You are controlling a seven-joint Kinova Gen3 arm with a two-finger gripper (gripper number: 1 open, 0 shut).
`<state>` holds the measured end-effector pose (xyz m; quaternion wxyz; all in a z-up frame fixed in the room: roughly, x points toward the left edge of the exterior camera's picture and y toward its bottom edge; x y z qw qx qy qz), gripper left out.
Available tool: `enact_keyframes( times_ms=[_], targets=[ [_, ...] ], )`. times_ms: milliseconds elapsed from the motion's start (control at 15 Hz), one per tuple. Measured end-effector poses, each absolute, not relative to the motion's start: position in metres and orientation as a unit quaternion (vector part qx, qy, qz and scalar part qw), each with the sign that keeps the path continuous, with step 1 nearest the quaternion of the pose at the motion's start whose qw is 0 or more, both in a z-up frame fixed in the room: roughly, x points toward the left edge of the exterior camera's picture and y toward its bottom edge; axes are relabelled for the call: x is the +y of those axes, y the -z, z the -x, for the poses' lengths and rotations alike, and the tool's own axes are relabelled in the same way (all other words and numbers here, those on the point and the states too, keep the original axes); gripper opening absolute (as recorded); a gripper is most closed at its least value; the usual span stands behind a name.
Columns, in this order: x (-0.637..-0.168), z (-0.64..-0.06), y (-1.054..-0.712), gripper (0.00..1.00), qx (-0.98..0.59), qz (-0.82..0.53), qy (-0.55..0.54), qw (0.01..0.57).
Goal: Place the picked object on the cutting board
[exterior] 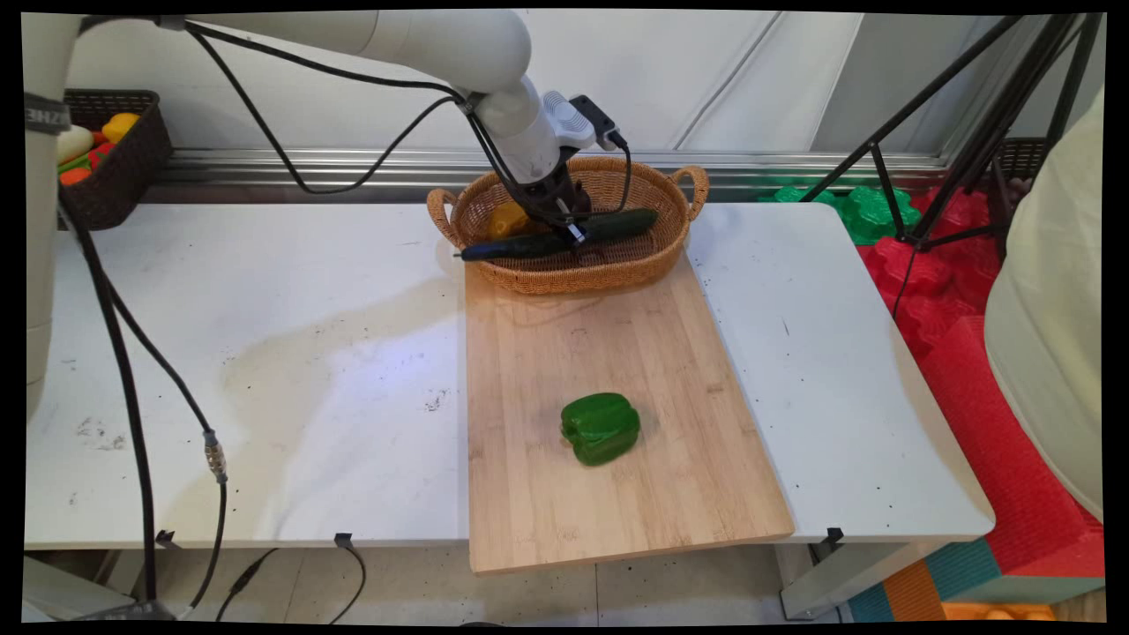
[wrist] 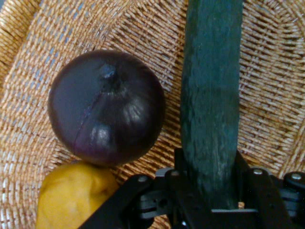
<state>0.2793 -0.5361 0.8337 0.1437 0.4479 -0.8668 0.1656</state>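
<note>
Two black fingers (wrist: 248,183) of the gripper (exterior: 564,231) clamp a dark green cucumber (exterior: 564,238) about its middle, holding it roughly level across the wicker basket (exterior: 609,265) at the far end of the wooden cutting board (exterior: 617,494). Inside the basket, the hand view shows a purple onion (wrist: 107,107) just beside the cucumber and touching a yellow vegetable (wrist: 76,195). A green bell pepper (exterior: 601,428) lies on the board nearer the front, well apart from the basket. A dark basket of vegetables (exterior: 119,168) sits at the far left.
</note>
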Motion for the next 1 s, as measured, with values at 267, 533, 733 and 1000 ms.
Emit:
enact_keyframes(
  times_ms=[267,533,733,1000],
  targets=[
    [-0.519,-0.277,-0.858,0.00,-0.867,-0.438,-0.180,0.153],
    [-0.491,-0.276,-0.897,0.00,-0.864,-0.428,-0.202,0.174],
    [-0.460,-0.277,-0.926,0.00,-0.856,-0.428,-0.214,0.194],
    [-0.418,-0.280,-0.950,0.00,-0.853,-0.425,-0.217,0.214]
  ],
)
